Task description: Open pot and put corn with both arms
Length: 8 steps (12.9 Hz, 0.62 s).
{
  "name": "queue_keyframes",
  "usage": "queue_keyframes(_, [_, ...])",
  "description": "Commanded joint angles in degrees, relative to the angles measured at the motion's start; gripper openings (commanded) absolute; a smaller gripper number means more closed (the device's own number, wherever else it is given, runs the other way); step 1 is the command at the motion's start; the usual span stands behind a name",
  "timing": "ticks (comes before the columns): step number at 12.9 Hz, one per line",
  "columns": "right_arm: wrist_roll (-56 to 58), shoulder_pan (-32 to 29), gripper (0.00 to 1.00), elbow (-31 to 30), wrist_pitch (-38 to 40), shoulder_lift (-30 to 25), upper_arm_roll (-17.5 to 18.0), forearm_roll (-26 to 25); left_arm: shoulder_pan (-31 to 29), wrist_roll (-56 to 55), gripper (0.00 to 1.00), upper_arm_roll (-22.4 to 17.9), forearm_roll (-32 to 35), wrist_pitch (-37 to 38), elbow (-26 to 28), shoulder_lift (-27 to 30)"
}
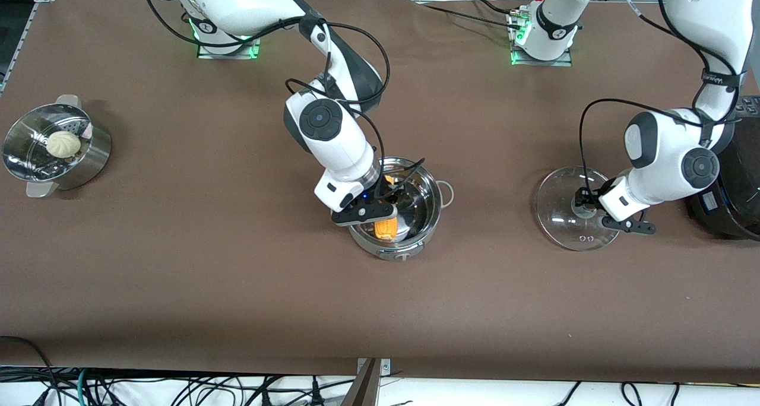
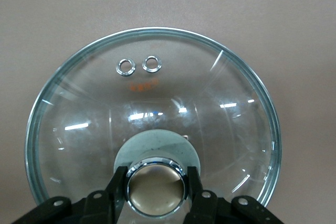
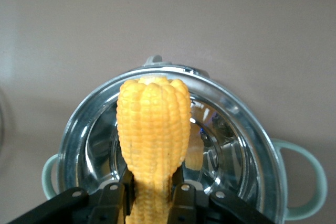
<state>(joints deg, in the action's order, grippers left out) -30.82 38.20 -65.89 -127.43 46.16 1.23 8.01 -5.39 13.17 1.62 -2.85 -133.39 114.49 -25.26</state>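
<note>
gripping the corn near one end, my right gripper has its two fingers pinched on the cob's narrow part, and i can see it hanging over the open pot. from the front camera the cob shows partly under the gripper, its long axis running roughly along the line from the robots' bases toward the front camera, with the free blunt end pointing toward that camera. it sits inside the rim's outline; i cannot tell whether it touches the pot's floor.

i count one corn cob and one steel pot, which stands mid-table with two pale loop handles and a small knob on the side facing the front camera.

my left gripper is down at the left arm's end of the table, its two fingers closed on the shiny round knob of the one glass lid. the lid hangs just above the table, well apart from the pot, with two small metal-ringed holes near its rim.

at the right arm's end stands one perforated steamer basket holding one pale bun. a large black cooker sits just beside the lid.
</note>
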Motion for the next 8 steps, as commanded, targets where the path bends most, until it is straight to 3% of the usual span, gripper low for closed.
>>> queue_keyframes(1, [-0.7, 0.5, 0.02, 2.2, -0.7, 2.1, 0.0, 0.7, -0.3, 0.7, 0.32, 0.1, 1.1, -0.9, -0.8, -1.4])
queue_keyframes(2, [-0.7, 0.5, 0.04, 2.2, -1.2, 2.6, 0.0, 0.7, -0.3, 0.4, 0.51, 0.2, 1.1, -0.8, -0.9, -1.3])
queue_keyframes(3, [-0.7, 0.5, 0.04, 2.1, -1.8, 3.4, 0.0, 0.7, -0.5, 0.4, 0.55, 0.1, 1.0, -0.7, -0.9, -1.1])
queue_keyframes(4, [-0.7, 0.5, 0.09, 2.1, -2.2, 3.8, 0.0, 0.7, -1.1, 0.5, 0.75, 0.1, 0.6, -0.3, -1.1, -0.7])
queue_keyframes(5, [-0.7, 0.5, 0.22, 2.1, -2.3, 4.2, 0.0, 0.7, -2.2, 1.0, 1.0, 0.2, 0.5, 0.0, -1.2, 0.6])
queue_keyframes(6, [-0.8, 0.5, 0.39, 2.0, -2.4, 4.3, 0.0, 0.7, -2.5, 1.0, 1.0, 0.2, 0.5, 1.2, -1.4, 2.0])
queue_keyframes(7, [-0.8, 0.5, 0.45, 1.8, -2.3, 4.2, 0.0, 0.7, -2.5, 0.5, 1.0, 0.2, 0.4, 3.5, -2.0, 3.8])
queue_keyframes(8, [-1.2, 0.6, 0.66, 1.7, -2.3, 4.2, 0.0, 0.7, -2.5, 0.3, 1.0, 0.3, 0.3, 5.5, -2.3, 6.3])
